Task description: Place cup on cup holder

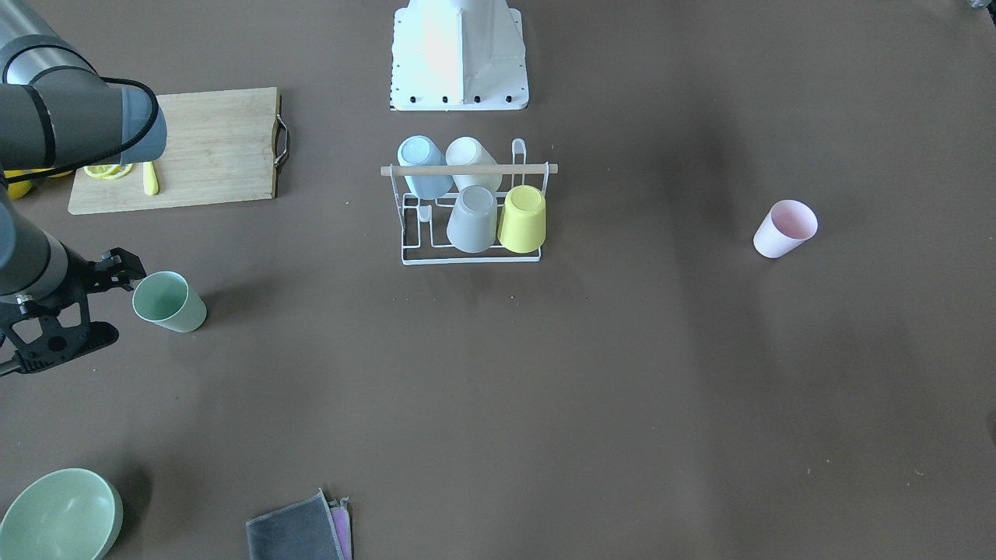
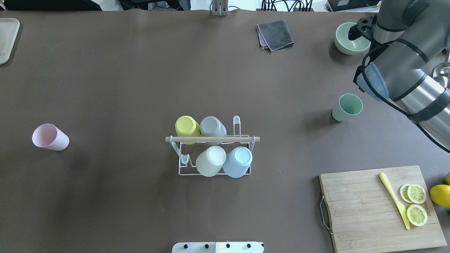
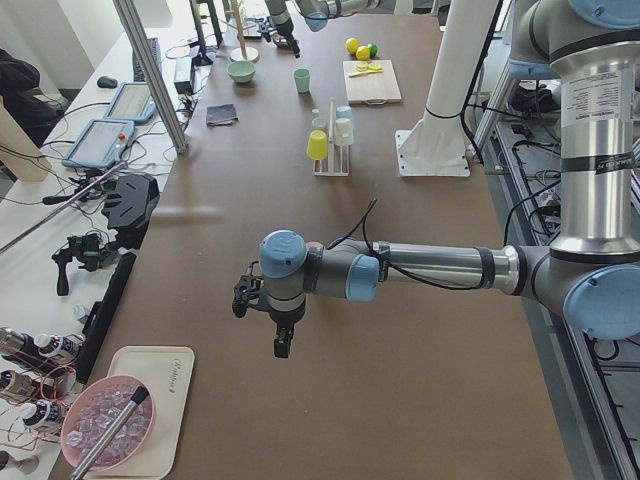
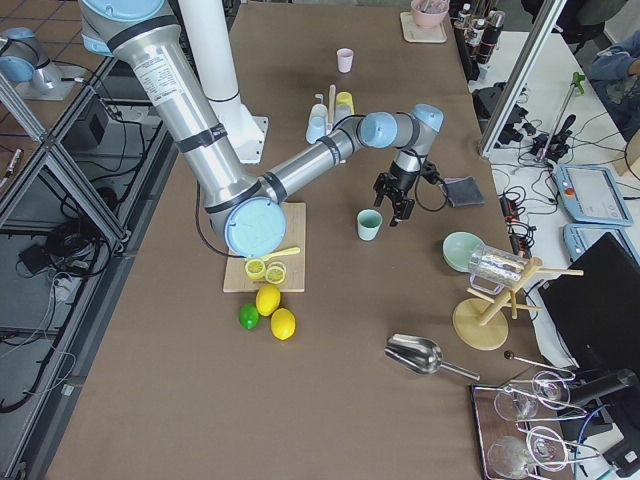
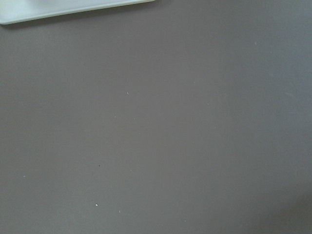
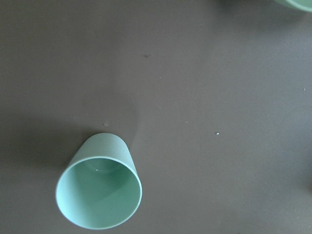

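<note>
The white wire cup holder [image 1: 470, 256] with a wooden rod handle [image 2: 212, 139] stands mid-table and carries several upturned cups: blue, white, grey and yellow. A mint green cup [image 1: 168, 302] stands upright at the robot's right; it also shows in the overhead view [image 2: 347, 107] and the right wrist view [image 6: 99, 190]. My right gripper [image 1: 120, 305] is open and empty, close beside this cup and above the table. A pink cup [image 1: 784, 228] stands alone on the robot's left side. My left gripper [image 3: 272, 325] shows only in the exterior left view; it is empty, but I cannot tell whether it is open or closed.
A wooden cutting board [image 2: 379, 207] with lemon slices [image 2: 416, 203] and a yellow knife [image 2: 393, 198] lies near the right arm. A green bowl [image 2: 346, 45] and a grey cloth [image 2: 275, 34] lie at the far edge. A white tray [image 5: 73, 9] is near the left gripper.
</note>
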Robot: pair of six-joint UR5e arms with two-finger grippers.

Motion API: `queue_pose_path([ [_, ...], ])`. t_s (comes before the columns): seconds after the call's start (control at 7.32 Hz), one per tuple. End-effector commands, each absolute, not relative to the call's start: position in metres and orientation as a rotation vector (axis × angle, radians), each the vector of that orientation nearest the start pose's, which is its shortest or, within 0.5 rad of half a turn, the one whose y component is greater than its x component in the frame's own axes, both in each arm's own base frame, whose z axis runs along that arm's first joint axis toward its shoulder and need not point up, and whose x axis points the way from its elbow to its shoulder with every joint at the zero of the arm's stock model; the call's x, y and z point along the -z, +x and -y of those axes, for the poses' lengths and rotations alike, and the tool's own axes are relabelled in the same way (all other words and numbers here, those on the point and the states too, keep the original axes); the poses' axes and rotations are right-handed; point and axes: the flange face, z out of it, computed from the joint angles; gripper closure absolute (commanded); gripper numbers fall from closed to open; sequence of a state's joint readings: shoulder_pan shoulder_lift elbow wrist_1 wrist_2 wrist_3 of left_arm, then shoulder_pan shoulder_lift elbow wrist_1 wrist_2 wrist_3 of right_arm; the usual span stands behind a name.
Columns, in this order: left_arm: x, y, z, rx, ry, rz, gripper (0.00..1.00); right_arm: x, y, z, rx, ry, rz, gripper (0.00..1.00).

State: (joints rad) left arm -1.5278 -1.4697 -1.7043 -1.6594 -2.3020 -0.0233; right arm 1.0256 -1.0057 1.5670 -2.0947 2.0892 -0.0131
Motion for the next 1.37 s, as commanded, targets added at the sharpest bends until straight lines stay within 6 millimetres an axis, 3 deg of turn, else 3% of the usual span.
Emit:
queue_pose_path([
  [0.0, -0.63, -0.044, 0.466, -0.068, 0.094, -0.738, 0.02, -0.376, -0.324, 0.649, 0.661, -0.187, 0.482, 0.0],
  [0.14, -0.622, -0.043, 0.476, -0.062, 0.07, -0.736, 0.02, -0.374, -0.342, 0.664, 0.704, -0.215, 0.479, 0.0],
  [0.41, -0.58, -0.037, 0.52, -0.041, -0.01, -0.73, 0.02, -0.364, -0.393, 0.673, 0.809, -0.248, 0.417, 0.0],
  [0.68, -0.522, 0.013, 0.582, -0.082, -0.132, -0.716, 0.02, -0.368, -0.42, 0.658, 0.878, -0.26, 0.399, 0.0],
  [0.82, -0.511, 0.016, 0.605, -0.076, -0.155, -0.712, 0.02, -0.37, -0.431, 0.652, 0.937, -0.25, 0.357, 0.0],
  [0.96, -0.504, 0.017, 0.609, -0.133, -0.126, -0.719, 0.02, -0.378, -0.442, 0.646, 0.991, -0.258, 0.319, 0.0],
  [1.23, -0.512, 0.017, 0.607, -0.18, -0.121, -0.723, 0.02, -0.399, -0.469, 0.623, 1.072, -0.284, 0.245, 0.0],
])
